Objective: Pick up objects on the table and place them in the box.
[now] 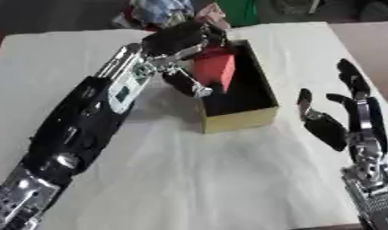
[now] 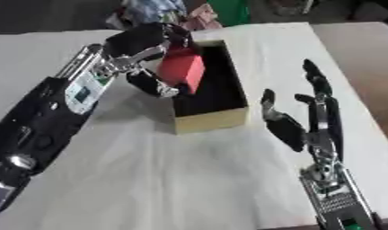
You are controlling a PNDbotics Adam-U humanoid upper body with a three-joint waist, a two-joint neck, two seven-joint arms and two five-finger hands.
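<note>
Fingers [image 2: 150, 85] of left hand [image 1: 181, 42] clasp red block [image 1: 215, 67] over box [image 1: 244, 116].

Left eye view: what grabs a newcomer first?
The red block, gripped by the left hand over the open box at the table's far middle. Next, the right hand, idle and open with fingers up, at the right edge of the white table.

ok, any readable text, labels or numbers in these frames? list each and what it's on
None readable.
Left arm panel: white with a dark patch, any marking too blurred to read.
Red block, held by the left hand over the box: no print visible.
</note>
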